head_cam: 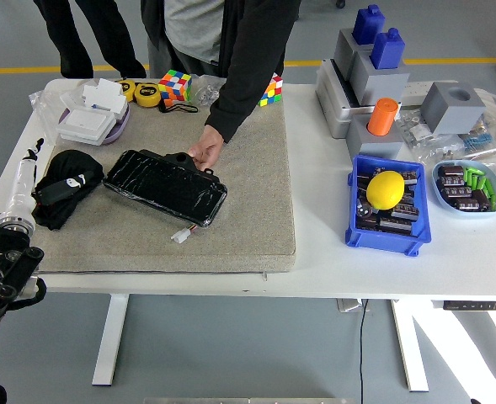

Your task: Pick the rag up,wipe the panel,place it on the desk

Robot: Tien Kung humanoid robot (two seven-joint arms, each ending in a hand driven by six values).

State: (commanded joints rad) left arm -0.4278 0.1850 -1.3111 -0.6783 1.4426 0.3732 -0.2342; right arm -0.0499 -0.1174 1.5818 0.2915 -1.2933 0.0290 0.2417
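At the far left edge of the table, the robot's left hand [30,172] reaches in on a white forearm, its dark fingers [37,153] against the black rag [66,187]; whether they are clamped on the cloth or lie loose I cannot tell. The rag sits bunched on the grey mat [256,210], just right of those fingers. Right of the rag lies the glossy black panel [165,187], tilted across the mat, with a person's hand [205,151] resting on its far edge. Beyond the fingers, at the table's far side, stands a white box [90,124] on a purple dish, and further right two Rubik's cubes [174,86]. Well to the right, a blue bin [386,236] holds a yellow lemon-shaped object [385,189] lying on dark packets. Beside it a pale blue bowl [450,200] holds similar dark packets and small green pieces [477,179].
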